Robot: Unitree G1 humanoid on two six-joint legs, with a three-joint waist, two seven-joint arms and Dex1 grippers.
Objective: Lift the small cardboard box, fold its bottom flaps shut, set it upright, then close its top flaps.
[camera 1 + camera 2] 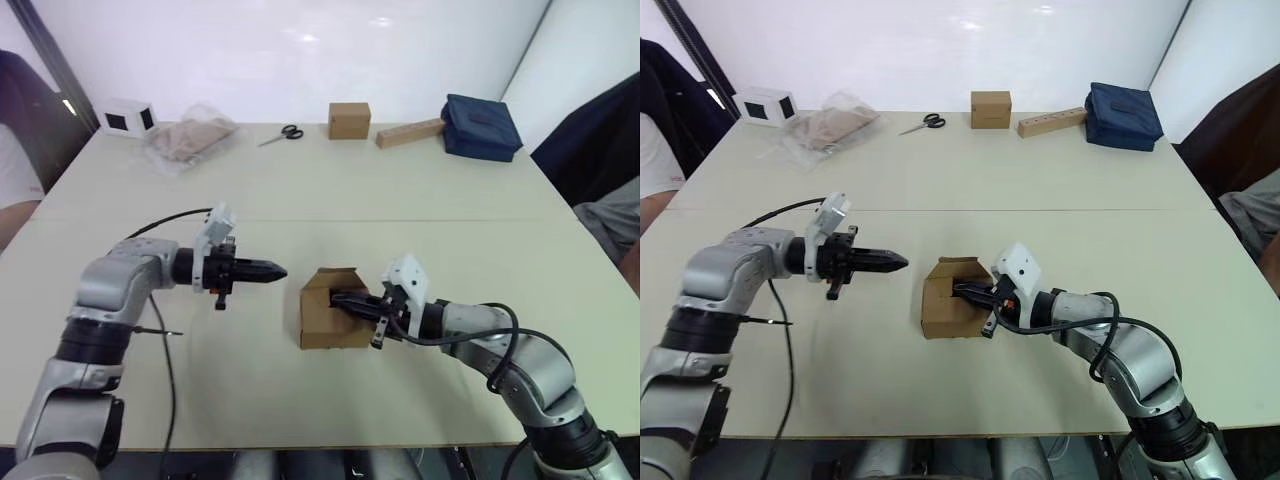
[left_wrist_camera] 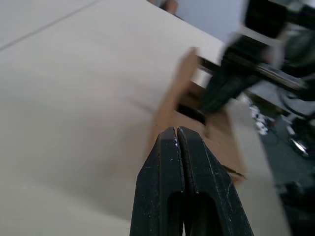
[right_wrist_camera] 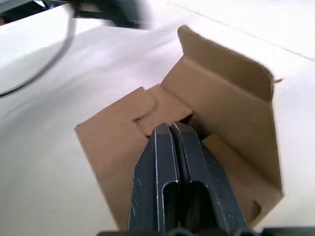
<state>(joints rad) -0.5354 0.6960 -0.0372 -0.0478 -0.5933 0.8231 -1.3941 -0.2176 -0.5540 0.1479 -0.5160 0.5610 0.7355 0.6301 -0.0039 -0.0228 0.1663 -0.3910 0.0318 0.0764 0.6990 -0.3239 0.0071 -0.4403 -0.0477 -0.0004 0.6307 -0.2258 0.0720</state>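
Your right gripper [image 1: 341, 299], fingers pressed together, pokes into the small cardboard box [image 1: 326, 310] at lower centre of frame, among its top flaps [image 3: 147, 105], left gripper [image 1: 277, 271] also pinched closed just left of it.

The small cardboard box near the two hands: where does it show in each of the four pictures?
Left eye: the small cardboard box sits low, centre.
Right eye: low, centre-left.
Left wrist: beyond the fingertips.
Right wrist: right behind the fingertips.
Shared landmark: the right hand pressing against the box.
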